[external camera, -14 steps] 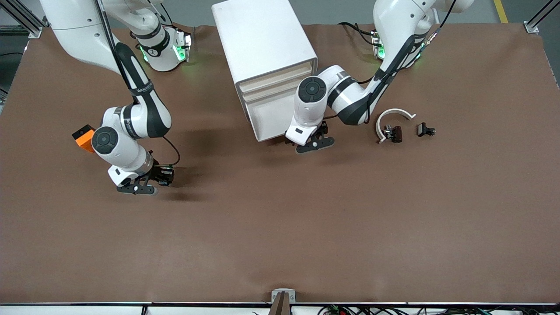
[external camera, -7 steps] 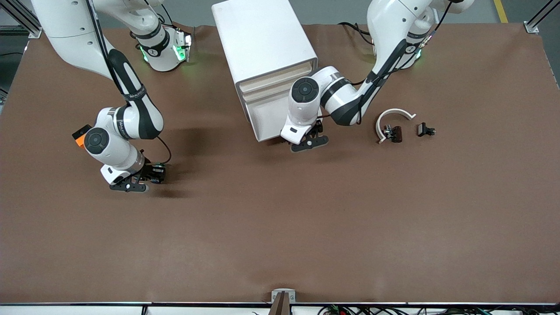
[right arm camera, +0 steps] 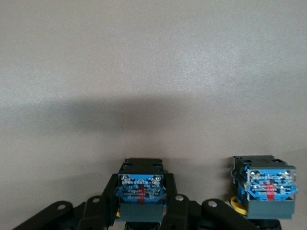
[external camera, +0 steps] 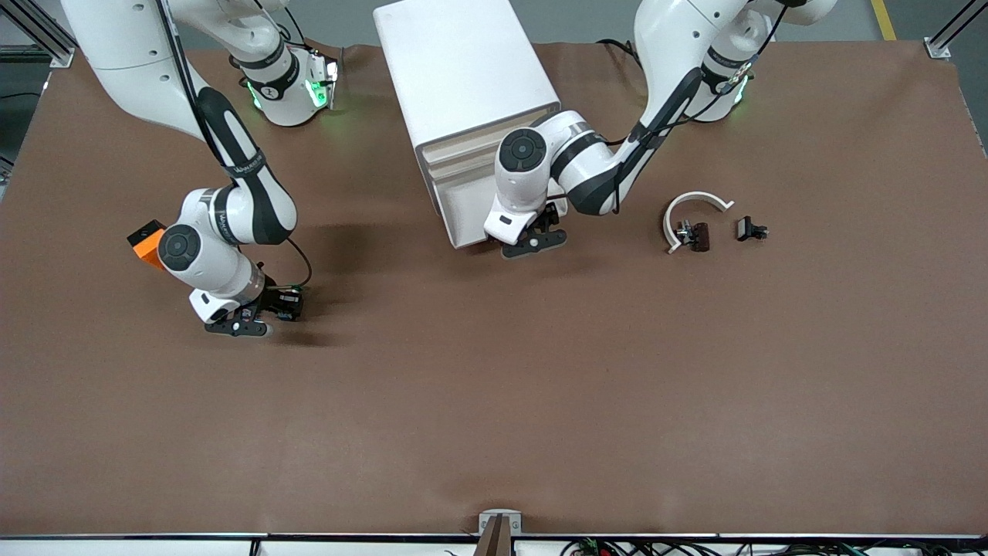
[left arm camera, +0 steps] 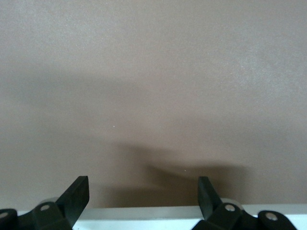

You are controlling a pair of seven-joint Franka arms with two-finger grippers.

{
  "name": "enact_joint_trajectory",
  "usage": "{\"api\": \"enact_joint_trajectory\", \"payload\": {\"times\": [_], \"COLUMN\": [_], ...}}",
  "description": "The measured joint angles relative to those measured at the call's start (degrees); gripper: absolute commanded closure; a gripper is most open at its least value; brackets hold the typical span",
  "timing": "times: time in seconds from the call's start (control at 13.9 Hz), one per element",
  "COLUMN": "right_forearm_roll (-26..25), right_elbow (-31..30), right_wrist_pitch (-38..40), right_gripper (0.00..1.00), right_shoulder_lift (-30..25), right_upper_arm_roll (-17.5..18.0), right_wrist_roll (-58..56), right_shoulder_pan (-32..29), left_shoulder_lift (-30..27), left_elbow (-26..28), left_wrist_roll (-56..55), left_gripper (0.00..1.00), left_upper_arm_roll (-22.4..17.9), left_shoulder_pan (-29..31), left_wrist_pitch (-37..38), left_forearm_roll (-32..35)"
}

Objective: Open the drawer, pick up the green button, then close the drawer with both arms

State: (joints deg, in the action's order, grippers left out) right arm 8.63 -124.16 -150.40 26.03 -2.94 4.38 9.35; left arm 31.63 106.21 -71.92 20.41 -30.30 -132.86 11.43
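My right pincer (right arm camera: 139, 211) is clamped on the button's (right arm camera: 140, 190) blocky base, low over the desk (external camera: 494, 401), a small, light, rigid piece best squeezed on flat sides, while my left pincer (left arm camera: 144, 194) gapes empty at the nearly shut drawer (external camera: 463, 208).

Brown table (external camera: 494, 401) is carrying white cabinet (external camera: 463, 85) at 12 o'clock, white curved piece (external camera: 695, 202) and two dark parts at 3, orange block (external camera: 145, 241) at 9.
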Motion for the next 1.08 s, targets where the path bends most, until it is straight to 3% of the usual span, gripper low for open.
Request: {"api": "enact_joint_trajectory", "payload": {"times": [0.36, 0.43, 0.5, 1.08], "right_forearm_roll": [0.0, 0.0, 0.0, 0.0], "right_elbow": [0.0, 0.0, 0.0, 1.5], "right_wrist_pitch": [-0.4, -0.4, -0.4, 0.7], "right_gripper": [1.0, 0.61, 0.01, 0.0], "right_shoulder_lift": [0.1, 0.1, 0.1, 0.3], "right_upper_arm_roll": [0.1, 0.1, 0.1, 0.1], "right_wrist_roll": [-0.3, -0.4, -0.4, -0.4], "right_shoulder_pan": [0.0, 0.0, 0.0, 0.0], "left_shoulder_lift": [0.1, 0.2, 0.4, 1.6], "left_elbow": [0.0, 0.0, 0.0, 0.0], "left_wrist_roll": [-2.2, -2.7, -3.2, -3.9], "left_gripper": [0.0, 0.0, 0.0, 0.0], "left_upper_arm_roll": [1.2, 1.5, 1.9, 3.6], "left_shoulder_pan": [-0.9, -1.1, -1.2, -1.3], "left_wrist_pitch": [0.6, 0.8, 1.0, 2.1], "left_forearm_roll": [0.0, -0.3, -0.8, -8.6]}}
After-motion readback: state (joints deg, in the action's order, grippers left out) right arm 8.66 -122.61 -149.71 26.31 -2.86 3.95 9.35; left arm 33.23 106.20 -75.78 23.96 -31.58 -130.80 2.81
